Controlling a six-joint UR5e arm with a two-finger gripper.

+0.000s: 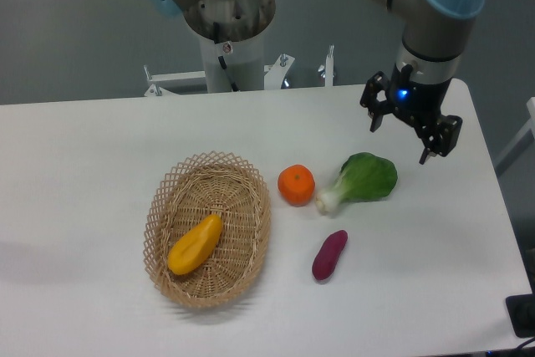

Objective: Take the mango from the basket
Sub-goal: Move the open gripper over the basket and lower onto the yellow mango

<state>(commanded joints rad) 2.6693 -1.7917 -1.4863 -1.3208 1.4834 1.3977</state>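
Your end effector is hanging in the upper right of the frame, its two fingers spread apart and gripping nothing, above the worktop and just above and to the right of the leafy green vegetable. A blue light is glowing on the wrist. Left of the green vegetable, the round tangerine is sitting close beside it, and the purple sweet potato is lying below both. Well apart from your end effector, in the lower left centre of the frame, the basket is resting on the worktop, and the mango is lying inside it, tilted diagonally.
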